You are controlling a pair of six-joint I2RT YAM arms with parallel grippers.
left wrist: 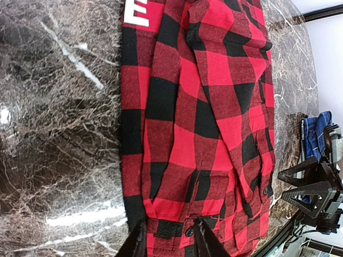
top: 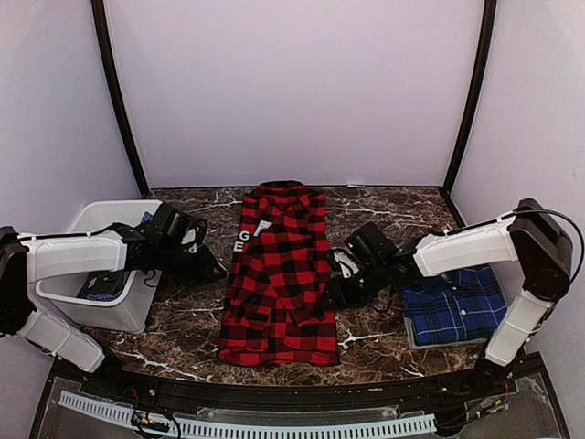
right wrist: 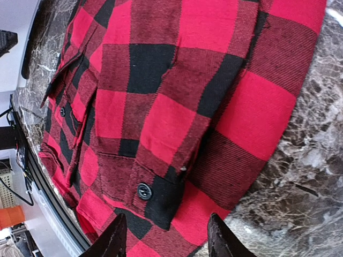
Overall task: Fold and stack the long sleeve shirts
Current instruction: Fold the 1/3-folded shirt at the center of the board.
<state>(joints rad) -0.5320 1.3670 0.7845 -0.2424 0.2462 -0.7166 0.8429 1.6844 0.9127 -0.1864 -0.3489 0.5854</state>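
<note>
On the dark marble table (top: 183,340) the red-and-black shirt (top: 279,279) lies lengthwise in the middle with a sleeve folded over its front. The blue plaid shirt (top: 454,306) sits folded at the right, apart from it. A white bin (top: 90,221) stands at the left, and the left arm reaches across it. Something blue lies inside (too shadowed to name). The left gripper (top: 208,263) is just beside the red shirt's left edge, its fingers apart with cloth showing in the gap. They are clear of the cloth. The right gripper (right wrist: 167,239) is spread at the right edge, a buttoned cuff (right wrist: 155,195) just ahead of its tips. White letters (top: 240,241) on the plaid read "G" and "E", and the rest is tucked under a fold. Both wrist views crop the shirt.
</note>
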